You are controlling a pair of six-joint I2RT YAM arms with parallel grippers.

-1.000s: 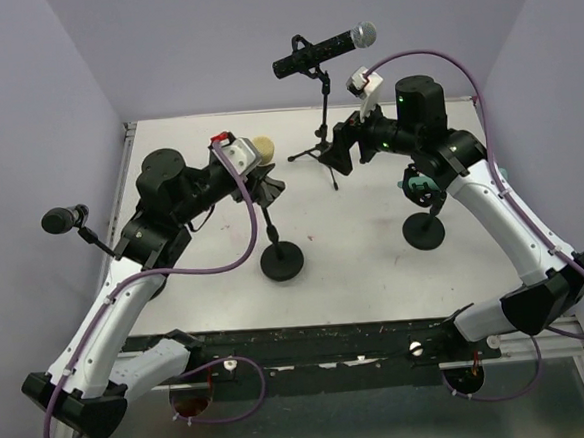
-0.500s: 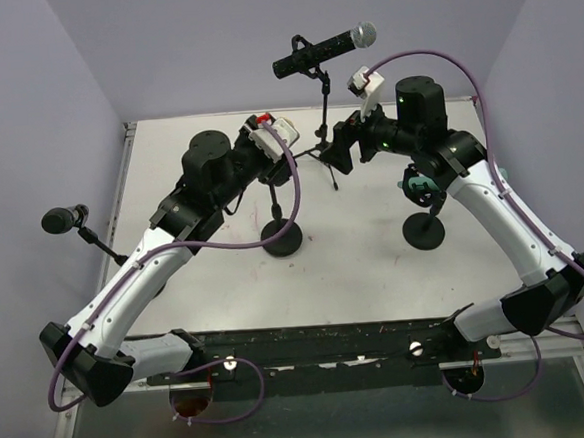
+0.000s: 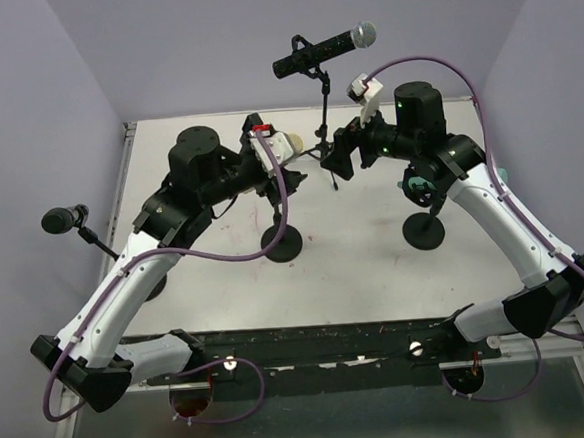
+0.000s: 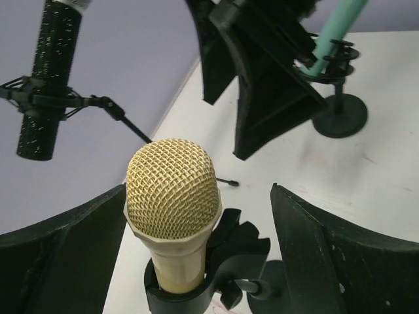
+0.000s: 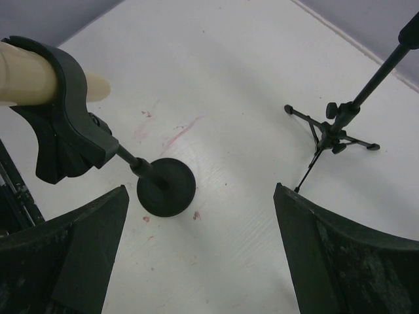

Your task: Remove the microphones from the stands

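Left tool point(image 4: 198, 196), spread wide, flanks the mesh-domed microphone point(image 4: 171, 203) — cream-bodied.

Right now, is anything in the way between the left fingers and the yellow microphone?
No, nothing visible is in the way. The left fingers stand open on either side of the microphone, with bare gaps between. Only the black clip holds it, gripping the handle just below the head.

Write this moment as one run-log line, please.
left gripper: open, fingers flanking gold microphone | gold microphone: seated in stand clip | right gripper: open, empty
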